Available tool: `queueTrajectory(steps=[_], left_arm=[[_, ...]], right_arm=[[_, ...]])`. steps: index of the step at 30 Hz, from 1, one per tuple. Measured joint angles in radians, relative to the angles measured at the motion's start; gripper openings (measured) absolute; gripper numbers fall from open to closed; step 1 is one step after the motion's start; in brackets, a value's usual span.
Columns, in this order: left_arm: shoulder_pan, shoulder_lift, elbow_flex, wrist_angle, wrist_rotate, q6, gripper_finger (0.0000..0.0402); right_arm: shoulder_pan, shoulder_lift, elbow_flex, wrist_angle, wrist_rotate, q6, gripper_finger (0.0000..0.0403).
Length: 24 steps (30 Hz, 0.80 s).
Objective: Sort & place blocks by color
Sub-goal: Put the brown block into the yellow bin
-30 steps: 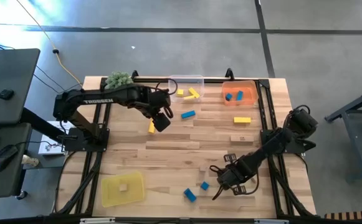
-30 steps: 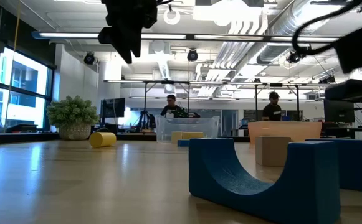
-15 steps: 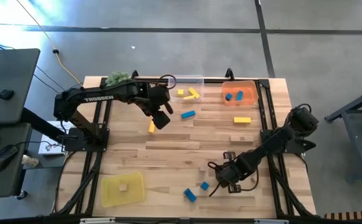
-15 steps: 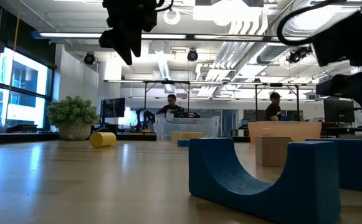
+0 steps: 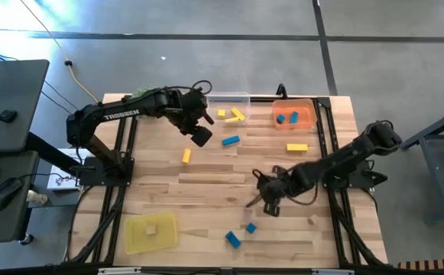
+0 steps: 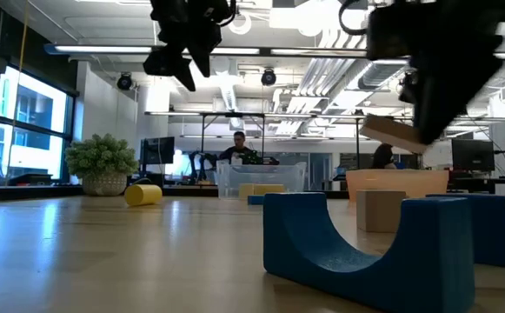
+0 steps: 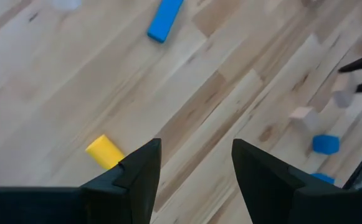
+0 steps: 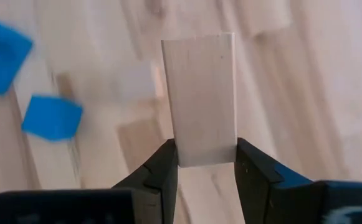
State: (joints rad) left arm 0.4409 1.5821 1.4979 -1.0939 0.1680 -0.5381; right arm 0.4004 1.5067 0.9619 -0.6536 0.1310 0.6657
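Observation:
My right gripper [image 5: 257,197] hangs over the table's middle, shut on a plain light wooden bar [image 8: 199,93]. In the low view the bar [image 6: 389,132] is in the air. My left gripper [image 5: 200,135] is open above the table's far left part, with a yellow block [image 7: 106,151] and a blue bar [image 7: 165,18] lying below it. Yellow blocks [image 5: 230,114] lie in the clear tray and blue blocks [image 5: 286,118] in the orange tray. A wooden cube [image 5: 151,229] sits in the yellow tray. Two blue blocks [image 5: 241,234] lie near the table's near edge. My right gripper pinches one end of the wooden bar [image 8: 205,146] between its two fingers [image 8: 165,165], one on each long side. The bar reaches forward past the fingertips, along the fingers. It is lifted clear of the table and tilted [image 6: 382,129].
A yellow bar [image 5: 296,147] and loose wooden blocks [image 5: 296,169] [image 5: 311,221] lie on the table's right part. The green plant [image 5: 144,96] stands at the far left corner. A blue arch block [image 6: 365,252] stands close before the low camera. People show in the room behind.
My right gripper has moved from the near right of the table toward the left and far side and has risen, so that the wooden bar now shows in the air in the low view. My left gripper has shifted a little toward the far edge and turned.

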Motion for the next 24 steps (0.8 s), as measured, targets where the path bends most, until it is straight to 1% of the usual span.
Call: queueTrajectory(steps=[5, 8, 10, 15, 19, 24], left_arm=[[0.052, 0.0, 0.0, 0.053, 0.093, 0.012, 0.0186], [0.077, 0.0, 0.0, 0.088, 0.136, 0.016, 0.0186], [0.094, 0.0, 0.0, 0.112, 0.159, 0.017, 0.0186], [0.122, 0.0, 0.0, 0.154, 0.168, 0.014, 0.0186], [0.135, 0.014, 0.0, 0.206, 0.233, -0.018, 0.0186], [0.146, 0.039, 0.0, 0.264, 0.266, -0.062, 0.0186]], right_arm=[[-0.082, -0.025, 0.003, 0.051, 0.0, -0.062, 0.0101], [-0.128, -0.022, 0.042, 0.05, 0.008, -0.118, 0.0101], [-0.158, -0.02, 0.077, 0.051, 0.032, -0.164, 0.0101], [-0.237, -0.02, 0.18, 0.044, 0.099, -0.261, 0.0101], [-0.302, -0.02, 0.25, 0.037, 0.157, -0.329, 0.0101], [-0.373, -0.02, 0.309, 0.032, 0.195, -0.387, 0.0101]])
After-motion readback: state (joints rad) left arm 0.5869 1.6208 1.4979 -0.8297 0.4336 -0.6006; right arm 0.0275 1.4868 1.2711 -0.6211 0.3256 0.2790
